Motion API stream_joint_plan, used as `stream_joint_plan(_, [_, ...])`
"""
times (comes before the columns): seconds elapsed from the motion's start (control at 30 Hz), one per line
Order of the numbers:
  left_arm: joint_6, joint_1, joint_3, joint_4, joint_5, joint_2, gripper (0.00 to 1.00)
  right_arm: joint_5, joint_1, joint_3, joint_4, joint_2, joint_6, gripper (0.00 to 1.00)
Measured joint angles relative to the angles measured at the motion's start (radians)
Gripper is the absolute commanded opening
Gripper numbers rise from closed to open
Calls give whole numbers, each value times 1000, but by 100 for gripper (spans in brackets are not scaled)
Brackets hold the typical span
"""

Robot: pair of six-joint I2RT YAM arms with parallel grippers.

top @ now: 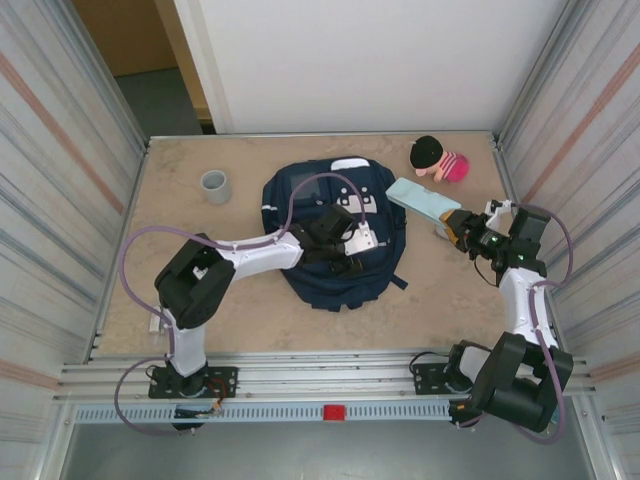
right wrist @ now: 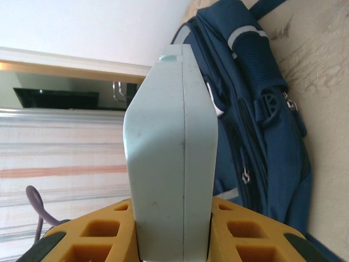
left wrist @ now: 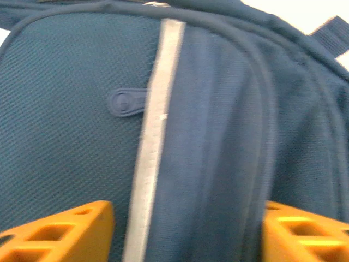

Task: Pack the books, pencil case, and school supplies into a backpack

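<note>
**A:** Start with the containers. What holds what?

**B:** The backpack (top: 335, 235) lies flat on the worktop (top: 200, 290), front side up. Its long axis runs from the near edge to the far edge, with the top end on the far side. I can't see what is inside it. In the left wrist view its front (left wrist: 229, 136) shows a pale stripe and a small zip pull lying flat, and the seams there look shut. The grey cup (top: 215, 185) stands upright at the far left with its mouth up, well apart from the backpack.

**A:** And the pencil case?

**B:** The pencil case (top: 422, 199) isn't in any container. The right gripper (top: 456, 225) is clamped on one of its ends, to the right of the backpack. Its long axis runs from the gripper towards the far left, and the free end is just beside the backpack's far right corner. In the right wrist view the pencil case (right wrist: 172, 153) stands on edge, with its seam facing the camera. The orange fingers (right wrist: 103, 234) press on its two broad faces, and the backpack (right wrist: 267, 125) lies beyond it.

**A:** The left arm?

**B:** The left gripper (top: 345, 240) is over the middle of the backpack. In its own view the fingers (left wrist: 60, 232) are spread wide with nothing between them but blue fabric. I can't tell whether they touch it.

**A:** Anything else?

**B:** A pink and black plush toy (top: 438, 160) lies at the far right, near the pencil case.
</note>
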Motion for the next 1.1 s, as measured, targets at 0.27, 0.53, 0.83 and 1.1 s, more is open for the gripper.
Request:
stream_joint_plan(0.27, [-60, -11, -49, 58, -61, -87, 0, 45, 0, 30, -84, -29, -50, 15])
stream_joint_plan(0.53, [-262, -59, -50, 7, -175, -192, 0, 89, -16, 52, -113, -40, -71, 15])
stream_joint_plan(0.83, [-475, -89, -31, -86, -224, -298, 0, 132, -68, 93, -219, -98, -94, 14])
stream_joint_plan(1.1, [-522, -41, 64, -165, -240, -303, 0, 125, 25, 93, -372, -247, -101, 15])
